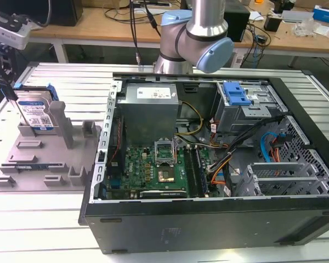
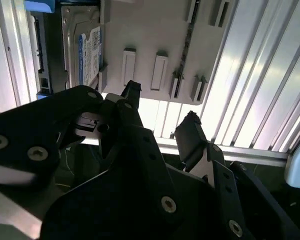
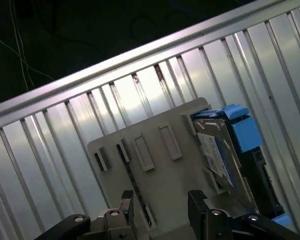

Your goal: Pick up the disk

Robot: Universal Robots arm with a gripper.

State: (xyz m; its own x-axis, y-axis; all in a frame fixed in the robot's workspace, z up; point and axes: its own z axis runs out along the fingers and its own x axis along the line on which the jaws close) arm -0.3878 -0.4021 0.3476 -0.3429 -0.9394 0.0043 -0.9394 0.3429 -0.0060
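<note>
Disk (image 1: 35, 113) sits at the far end of the grey fixture tray (image 1: 41, 159), on the exterior view's left. It is propped up at a tilt with its white-and-blue label (image 1: 38, 119) facing out. Blue side rails (image 1: 55, 106) run along its edges, and one grey upright post (image 1: 66, 131) of the tray stands just beside it. In both wrist views the disk lies at one end of the tray, label showing, with a blue rail on its outer edge (image 3: 245, 131). Claw (image 2: 161, 107) is spread wide and empty, with a clear gap between the two black fingers (image 2: 131, 95). It is off the disk and hangs over the tray's other part, near a pair of raised rectangular tabs (image 2: 144, 67); whether the fingertips touch the tray I cannot tell. In the first wrist view both fingertips again stand apart over the tray's bare grey face, with the disk off to one side of them. The tray rests on a ribbed aluminium desk (image 1: 71, 82), whose slats run under and past it. Beside the tray, toward the exterior view's right, an open black computer case (image 1: 208, 219) lies on the same desk, its edge close to the tray. Inside it are a green motherboard (image 1: 153, 167), a grey metal power supply box (image 1: 148, 112) and a blue-fronted drive cage (image 1: 236, 97). A silver-and-blue joint of the arm (image 1: 200, 33) rises behind the case.
</note>
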